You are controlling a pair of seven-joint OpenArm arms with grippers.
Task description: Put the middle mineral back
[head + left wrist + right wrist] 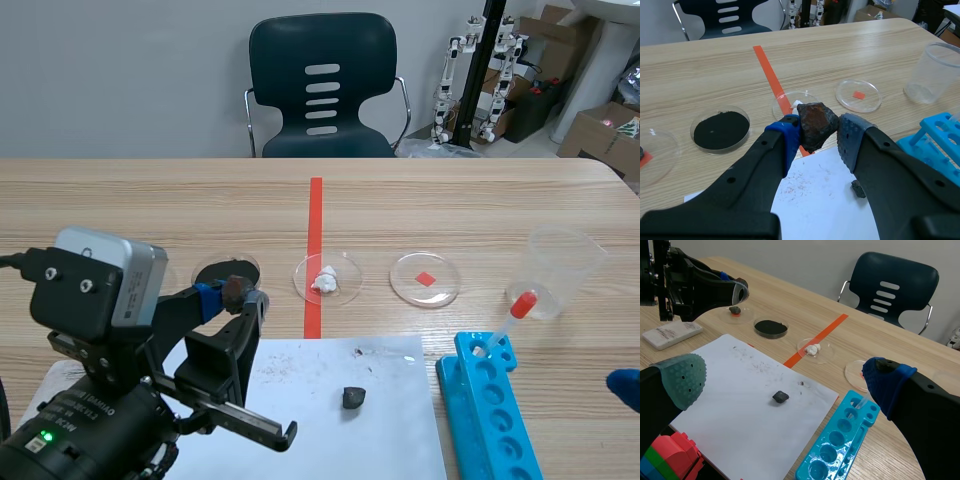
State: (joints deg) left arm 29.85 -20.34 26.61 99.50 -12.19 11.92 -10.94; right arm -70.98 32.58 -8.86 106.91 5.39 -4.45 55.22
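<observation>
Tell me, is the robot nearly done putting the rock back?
About halfway. Done: the left gripper is shut on the brown rock, held up in the air. Left: setting it in a dish; the dish with the orange square is empty. The right gripper is open, holding nothing.

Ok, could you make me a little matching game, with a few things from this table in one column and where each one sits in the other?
Things:
1. brown rock
2. small dark stone
3. white lump
4. dropper

Places:
A. in the clear dish on the red tape line
B. leaning in the blue rack
C. gripped between the fingers of the left hand
D. on the white paper

Pairs: 1-C, 2-D, 3-A, 4-B.
</observation>
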